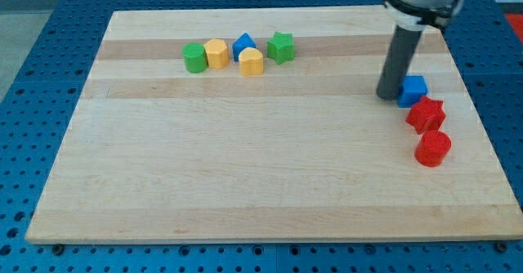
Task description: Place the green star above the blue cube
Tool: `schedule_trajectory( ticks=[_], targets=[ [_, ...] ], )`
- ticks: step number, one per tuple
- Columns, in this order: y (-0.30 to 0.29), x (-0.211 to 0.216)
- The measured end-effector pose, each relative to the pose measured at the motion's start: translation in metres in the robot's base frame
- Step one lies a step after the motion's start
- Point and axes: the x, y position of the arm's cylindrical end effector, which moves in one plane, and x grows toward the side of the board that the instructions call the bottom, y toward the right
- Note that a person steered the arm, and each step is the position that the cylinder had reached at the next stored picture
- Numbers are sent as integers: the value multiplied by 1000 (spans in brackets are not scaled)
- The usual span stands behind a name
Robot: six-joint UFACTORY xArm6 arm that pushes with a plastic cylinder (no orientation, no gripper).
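The green star (281, 47) sits near the view's top, at the right end of a cluster of blocks. The blue cube (413, 90) lies far off at the view's right. My tip (388, 96) rests on the board right at the blue cube's left side, touching it or nearly so. The green star is a long way to the left of my tip.
The wooden board (245, 175) lies on a blue pegboard table. Left of the green star are a blue triangular block (243, 44), a yellow block (252, 62), a yellow hexagon (216, 54) and a green cylinder (194, 58). Below the blue cube are a red star (426, 114) and a red cylinder (432, 149).
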Motion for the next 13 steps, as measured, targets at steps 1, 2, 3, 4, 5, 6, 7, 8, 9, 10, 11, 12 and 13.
schedule_trajectory(
  ticks=[1,2,3,4,5,6,7,8,9,10,11,12,13],
  targets=[
    [5,1],
    [2,1],
    [-59,1],
    [-116,1],
    [-160,1],
    [-196,1],
    [-194,-34],
    [-194,-38],
    [-195,-58],
    [-200,-92],
    [-200,-106],
    [-192,-106],
    [-148,-106]
  ],
)
